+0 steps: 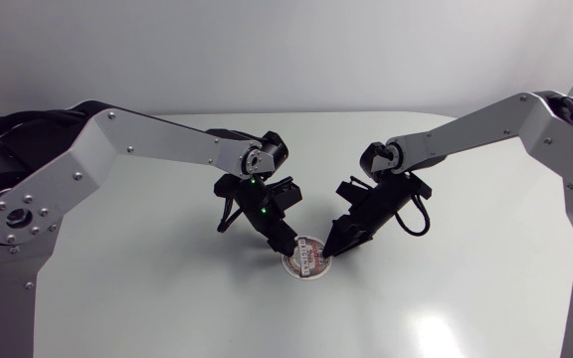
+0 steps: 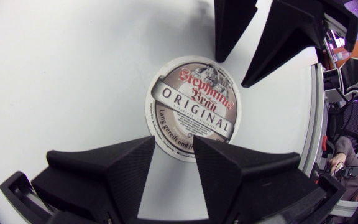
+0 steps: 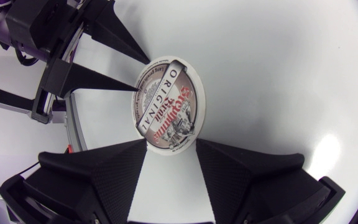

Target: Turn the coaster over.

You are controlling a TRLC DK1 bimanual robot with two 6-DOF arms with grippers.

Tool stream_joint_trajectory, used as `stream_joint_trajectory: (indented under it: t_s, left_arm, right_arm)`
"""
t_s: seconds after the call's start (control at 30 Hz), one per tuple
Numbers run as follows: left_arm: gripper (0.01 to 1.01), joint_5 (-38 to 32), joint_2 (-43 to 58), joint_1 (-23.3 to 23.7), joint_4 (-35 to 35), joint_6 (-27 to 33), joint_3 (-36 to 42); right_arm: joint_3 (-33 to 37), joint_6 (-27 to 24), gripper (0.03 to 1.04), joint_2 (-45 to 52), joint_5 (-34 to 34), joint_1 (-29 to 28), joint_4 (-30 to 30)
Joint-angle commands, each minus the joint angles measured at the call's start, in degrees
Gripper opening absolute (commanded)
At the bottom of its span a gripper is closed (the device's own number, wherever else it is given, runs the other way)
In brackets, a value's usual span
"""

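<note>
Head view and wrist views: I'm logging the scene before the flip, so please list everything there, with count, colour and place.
coaster: one, round, white with red and dark print, printed face up, on the table between the two grippers
table: one, white, under everything
left arm: one, silver-grey, reaching in toward the middle
right arm: one, silver-grey, reaching in from the opposite side
left gripper: one, black, open, tips at the coaster's edge
right gripper: one, black, open, tips at the opposite edge

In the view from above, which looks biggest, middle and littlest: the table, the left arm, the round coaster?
Largest: table.
Middle: left arm, though it sits nearer the camera, which flatters it.
Smallest: coaster, clearly.
</note>
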Motion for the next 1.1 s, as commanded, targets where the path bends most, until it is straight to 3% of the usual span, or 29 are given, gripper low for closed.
stream_joint_trajectory:
  t_s: [0.0, 0.17, 0.27, 0.33, 0.43, 0.47, 0.8, 1.07]
  left_arm:
    - [0.448, 0.3, 2.2, -0.3, -1.1, -0.3, -0.2]
    - [0.449, 0.4, 1.8, -0.4, -1.0, -0.4, -0.7]
    - [0.449, 0.7, 1.3, -0.3, -1.0, -0.3, -1.1]
    - [0.449, 0.7, 0.9, -0.2, -1.0, -0.2, -1.5]
    - [0.449, 0.7, 0.8, -0.2, -0.9, -0.1, -1.8]
    - [0.448, 0.7, 0.8, -0.2, -0.9, -0.1, -1.9]
    - [0.448, 0.8, 0.5, -0.7, -1.0, -0.1, -2.3]
    - [0.448, 0.9, 0.5, -1.0, -1.0, -0.2, -2.6]
  right_arm:
    - [1.0, 0.8, 0.51, 2.3, -1.7, 0.9, -1.8]
    - [1.7, 0.9, 0.53, -0.2, -2.2, 2.1, -1.8]
    - [-1.4, 0.8, 0.54, -4.7, 1.3, 2.8, -0.4]
    - [-5.6, 0.9, 0.43, -7.5, 6.0, 4.6, 3.0]
    - [-9.0, 0.6, 0.09, -7.9, 8.2, 6.5, 5.4]
    - [-9.5, 0.6, 0.06, -7.7, 8.3, 6.8, 6.1]
    - [-10.9, 0.1, 0.05, -3.8, 11.4, 8.5, 9.7]
    - [-4.4, 0.5, 0.05, 1.7, 15.8, 6.6, 9.8]
